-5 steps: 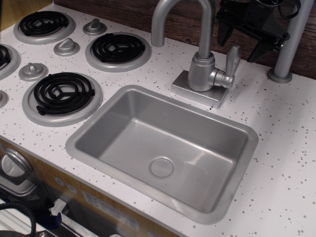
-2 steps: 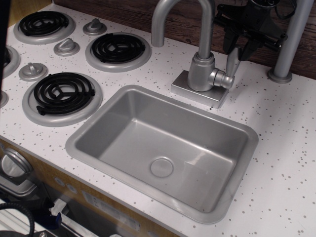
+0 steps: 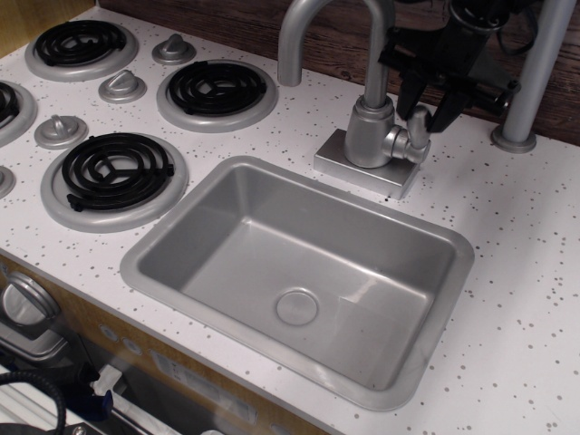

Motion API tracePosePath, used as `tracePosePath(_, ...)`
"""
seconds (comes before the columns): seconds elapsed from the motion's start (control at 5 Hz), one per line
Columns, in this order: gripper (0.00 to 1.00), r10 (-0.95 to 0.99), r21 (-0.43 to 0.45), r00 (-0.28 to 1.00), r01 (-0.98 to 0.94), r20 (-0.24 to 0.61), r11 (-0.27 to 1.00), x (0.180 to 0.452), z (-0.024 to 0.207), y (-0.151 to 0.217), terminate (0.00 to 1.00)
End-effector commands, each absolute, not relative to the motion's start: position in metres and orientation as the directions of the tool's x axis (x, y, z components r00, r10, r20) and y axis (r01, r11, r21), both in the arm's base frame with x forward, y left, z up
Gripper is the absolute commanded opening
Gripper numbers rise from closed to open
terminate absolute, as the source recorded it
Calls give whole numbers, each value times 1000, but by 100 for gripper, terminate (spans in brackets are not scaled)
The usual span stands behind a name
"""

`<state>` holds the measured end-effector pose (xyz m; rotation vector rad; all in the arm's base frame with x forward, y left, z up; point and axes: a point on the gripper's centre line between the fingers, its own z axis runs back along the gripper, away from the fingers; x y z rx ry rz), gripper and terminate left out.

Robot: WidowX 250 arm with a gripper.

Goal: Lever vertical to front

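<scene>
The lever (image 3: 418,125) is a short silver-grey handle on a round stub at the right side of the faucet base (image 3: 372,154). It is tipped partway forward. Its rounded top shows between the black gripper's fingertips. One dark finger (image 3: 407,91) is on the lever's left and the other (image 3: 451,107) is on its right, close against it. The gripper looks shut on the lever. The tall curved spout (image 3: 313,27) rises to the left of it.
The grey sink basin (image 3: 163,236) lies in front of the faucet. Black coil burners (image 3: 217,88) and round silver knobs (image 3: 122,86) fill the left of the white speckled counter. A grey post (image 3: 535,72) stands just right of the gripper. A dark wood wall is behind.
The gripper moved left and down from behind the faucet onto the lever. Its fingers have come closer together around the handle. The lever has tipped forward.
</scene>
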<state>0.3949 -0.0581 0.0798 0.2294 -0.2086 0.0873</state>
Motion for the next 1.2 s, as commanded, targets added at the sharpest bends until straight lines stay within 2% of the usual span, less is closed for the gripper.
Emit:
tracePosePath(0.0,0,65,137,981,-91,183,986,391,85,-61,0)
tracePosePath(0.2,0,73,95,986,-88,148,992,389,66,-60,0)
tracePosePath(0.4,0,69,85,987,-82,144,993,389,60,-60,0)
tracePosePath(1.0,0,67,111,985,-85,157,990,390,63,-60,0)
